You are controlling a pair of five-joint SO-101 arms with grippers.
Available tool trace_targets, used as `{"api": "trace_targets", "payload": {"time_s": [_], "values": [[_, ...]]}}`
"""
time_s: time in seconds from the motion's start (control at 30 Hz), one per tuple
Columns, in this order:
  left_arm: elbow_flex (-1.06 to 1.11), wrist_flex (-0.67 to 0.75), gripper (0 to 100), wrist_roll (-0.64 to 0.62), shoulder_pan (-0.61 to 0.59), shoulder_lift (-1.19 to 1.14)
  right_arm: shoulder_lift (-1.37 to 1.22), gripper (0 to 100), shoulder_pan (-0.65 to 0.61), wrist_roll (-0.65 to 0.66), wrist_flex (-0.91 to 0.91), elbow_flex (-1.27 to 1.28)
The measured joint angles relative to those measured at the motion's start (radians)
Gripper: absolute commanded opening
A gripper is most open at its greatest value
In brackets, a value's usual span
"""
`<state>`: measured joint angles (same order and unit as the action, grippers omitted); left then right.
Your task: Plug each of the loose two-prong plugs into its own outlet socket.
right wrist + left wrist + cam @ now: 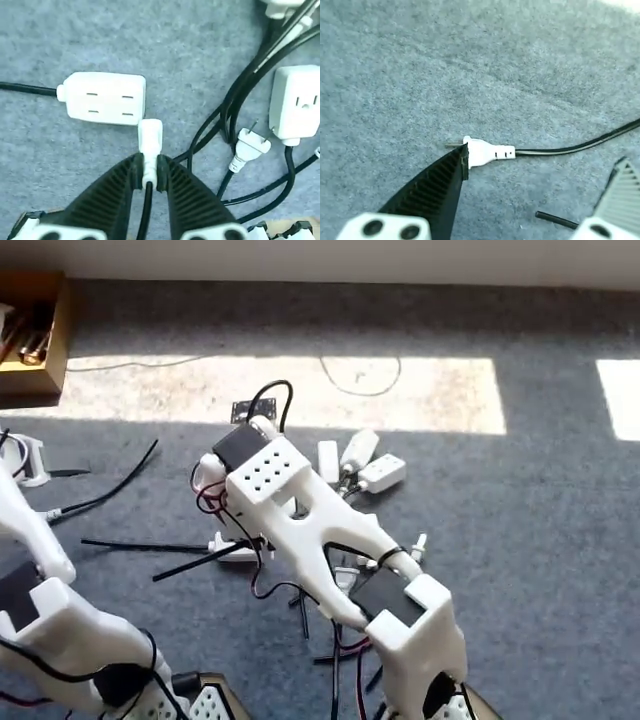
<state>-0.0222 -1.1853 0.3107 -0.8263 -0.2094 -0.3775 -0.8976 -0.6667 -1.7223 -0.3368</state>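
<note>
The insertion step is in hand on the right side. A white plug (pixel 150 136) is clamped by its rear end in the right pincer (pixel 148 169), and its nose is set against the side of the outlet block (pixel 105 97), whose slots face upward. Next, the plug would probably have to be lifted and tipped until its prongs meet a pair of slots. The left pincer (pixel 543 159) is spread wide over a second plug (pixel 487 151) lying on the carpet (pixel 470 60); it is not yet grasped.
</note>
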Motion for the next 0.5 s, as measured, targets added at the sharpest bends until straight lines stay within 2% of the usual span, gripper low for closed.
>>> {"api": "trace_targets", "payload": {"time_s": [0.2,0.3,0.5], "values": [[-0.034,0.008,42,0.054,-0.184,-0.028,0.0,0.5,0.029,0.032,0.0,0.0],[-0.034,0.015,42,0.094,-0.229,-0.094,0.0,0.5,0.037,0.037,0.0,0.0],[-0.048,0.048,42,0.097,-0.33,-0.207,0.0,0.5,0.038,0.058,0.0,-0.046]]}}
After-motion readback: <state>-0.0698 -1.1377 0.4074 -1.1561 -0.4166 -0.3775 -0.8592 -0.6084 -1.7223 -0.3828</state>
